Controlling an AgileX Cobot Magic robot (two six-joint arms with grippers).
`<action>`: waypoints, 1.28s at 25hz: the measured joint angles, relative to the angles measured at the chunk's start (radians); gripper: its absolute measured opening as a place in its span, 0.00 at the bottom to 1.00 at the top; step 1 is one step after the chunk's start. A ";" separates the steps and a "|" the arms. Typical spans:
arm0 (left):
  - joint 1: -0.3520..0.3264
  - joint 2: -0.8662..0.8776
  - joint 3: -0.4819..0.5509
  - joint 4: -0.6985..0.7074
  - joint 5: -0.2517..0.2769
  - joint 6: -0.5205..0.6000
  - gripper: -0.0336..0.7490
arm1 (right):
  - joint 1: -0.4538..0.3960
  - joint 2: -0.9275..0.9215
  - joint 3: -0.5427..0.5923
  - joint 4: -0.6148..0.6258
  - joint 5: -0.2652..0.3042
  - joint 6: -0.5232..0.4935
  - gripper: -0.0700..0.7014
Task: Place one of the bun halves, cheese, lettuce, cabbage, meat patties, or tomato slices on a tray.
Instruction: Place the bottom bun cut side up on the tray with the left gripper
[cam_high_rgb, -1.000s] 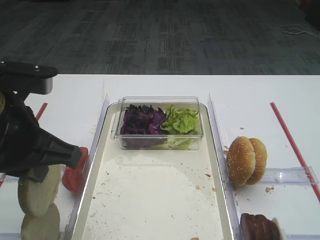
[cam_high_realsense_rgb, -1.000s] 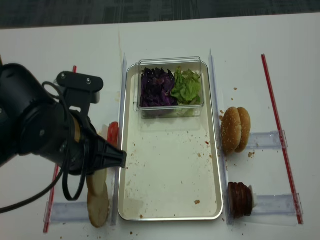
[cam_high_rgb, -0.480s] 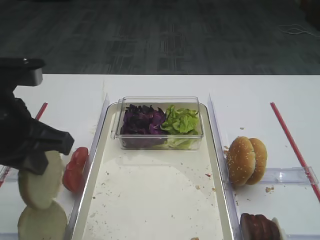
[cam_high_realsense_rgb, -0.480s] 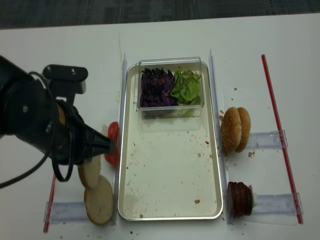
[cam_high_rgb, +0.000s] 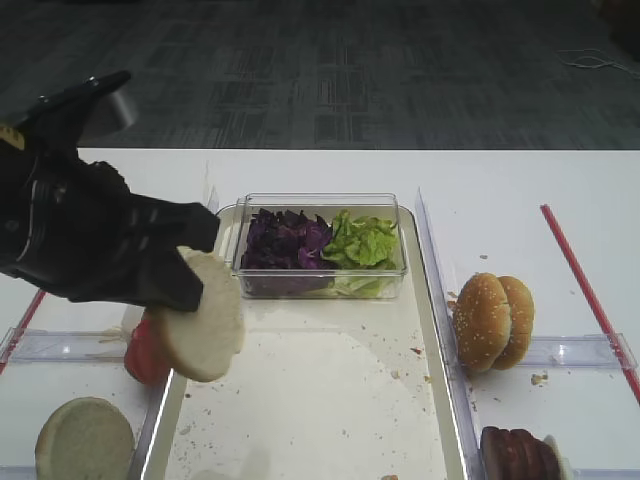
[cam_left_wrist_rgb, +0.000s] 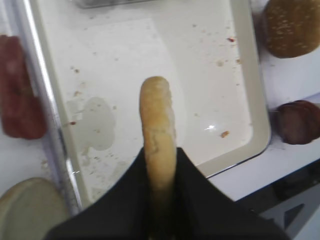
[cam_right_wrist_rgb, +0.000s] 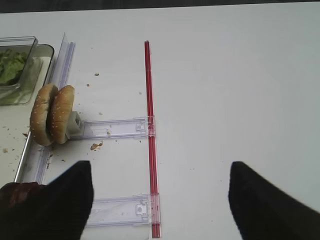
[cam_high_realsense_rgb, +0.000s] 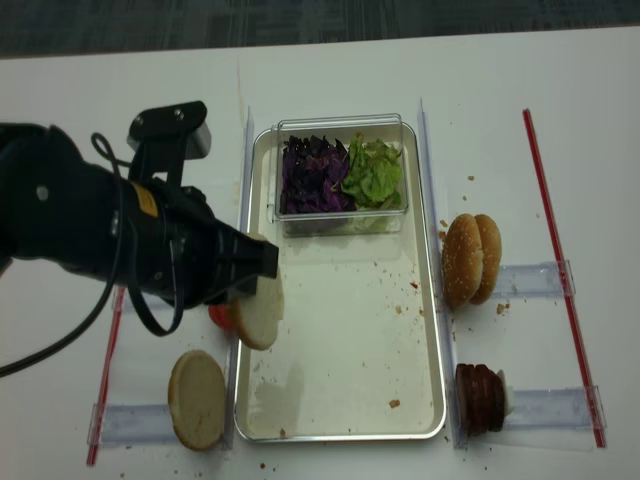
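- One bun half is pinched edge-on in your left gripper, jaws clamped across its two flat faces; it hangs in the air above the tray, over the tray's left rim and just inside it.
- You have it by the part of its edge nearest the wrist, so most of the disc sticks out unsupported beyond the fingers. Judge it light but soft: it should compress under the jaws and may tear or crumble if you squeeze harder.
- Bread this thin will likely flop toward its free end when tilted, so expect it to tip onto one face once let go rather than stay upright.
- Its whitish cut face looks dry, not slippery; a slip seems less likely than a dent.
- Your right gripper shows only two dark fingers spread wide apart with nothing between them, well right of the tray, away from the sesame buns.
- Left of the tray lie a second plain bun half and the tomato slices; the clear box of cabbage and lettuce sits at the tray's far end, so the bare middle is the free landing spot.
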 joint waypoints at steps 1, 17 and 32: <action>0.000 0.000 0.000 -0.044 -0.013 0.030 0.15 | 0.000 0.000 0.000 0.000 0.000 0.000 0.85; 0.006 0.145 0.000 -0.609 -0.060 0.479 0.15 | 0.000 0.000 0.000 0.000 0.000 -0.002 0.85; 0.006 0.382 0.000 -0.625 -0.133 0.567 0.15 | 0.000 0.000 0.000 0.000 0.000 -0.004 0.85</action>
